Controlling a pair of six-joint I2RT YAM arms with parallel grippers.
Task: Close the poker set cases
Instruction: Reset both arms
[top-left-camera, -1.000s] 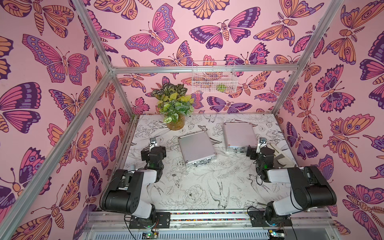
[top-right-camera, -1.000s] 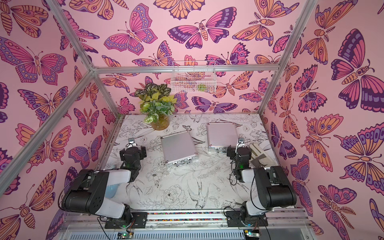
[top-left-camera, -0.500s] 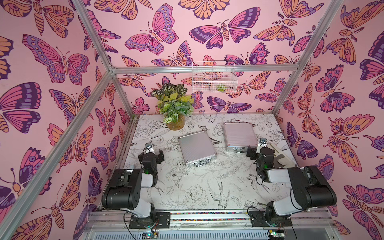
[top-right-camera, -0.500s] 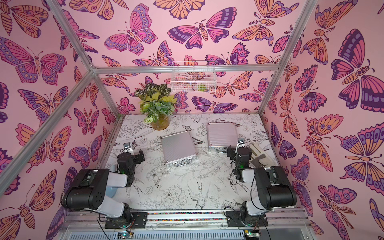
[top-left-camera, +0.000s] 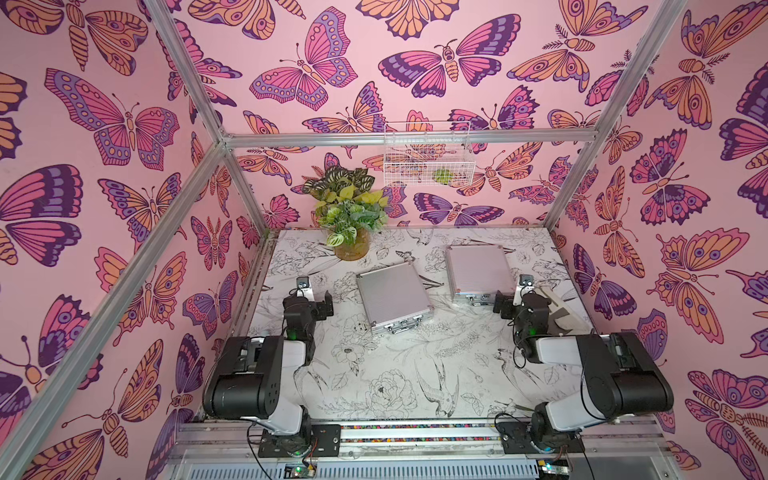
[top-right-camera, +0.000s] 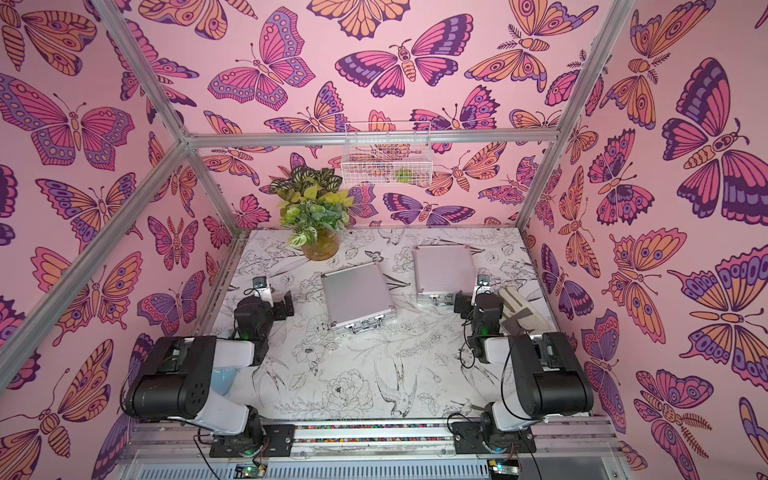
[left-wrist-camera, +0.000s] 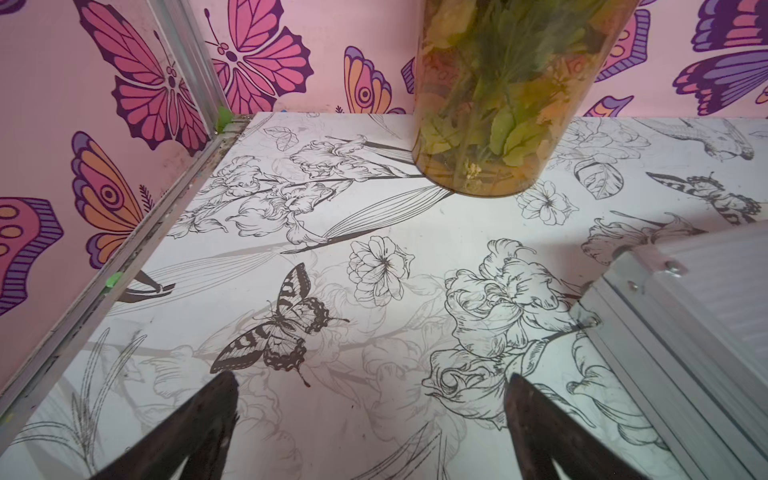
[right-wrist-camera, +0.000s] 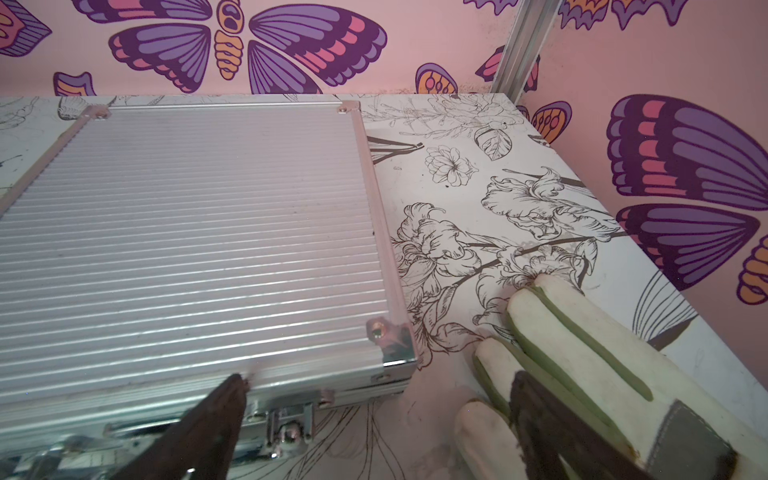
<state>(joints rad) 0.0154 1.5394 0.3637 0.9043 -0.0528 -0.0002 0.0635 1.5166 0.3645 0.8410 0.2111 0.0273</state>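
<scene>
Both poker set cases lie flat on the table with their ribbed silver lids up. The left case (top-left-camera: 392, 297) (top-right-camera: 356, 297) sits angled mid-table, handle and latches toward the arms. Its corner edge (left-wrist-camera: 706, 299) shows in the left wrist view. The right case (top-left-camera: 480, 270) (top-right-camera: 444, 270) (right-wrist-camera: 187, 232) lies farther back. My left gripper (top-left-camera: 313, 298) (left-wrist-camera: 372, 386) is open over bare table, left of the left case. My right gripper (top-left-camera: 514, 298) (right-wrist-camera: 378, 380) is open at the right case's front right corner, one fingertip (right-wrist-camera: 232, 390) by a latch (right-wrist-camera: 291, 424).
A glass vase with a leafy plant (top-left-camera: 351, 245) (left-wrist-camera: 498, 104) stands at the back left. A white wire basket (top-left-camera: 428, 153) hangs on the back wall. A white glove with green seams (top-left-camera: 557, 307) (right-wrist-camera: 582, 353) lies under my right gripper's outer finger, near the right wall.
My left arm has shifted slightly beside the left case, its gripper still open. The right arm and both cases have not moved.
</scene>
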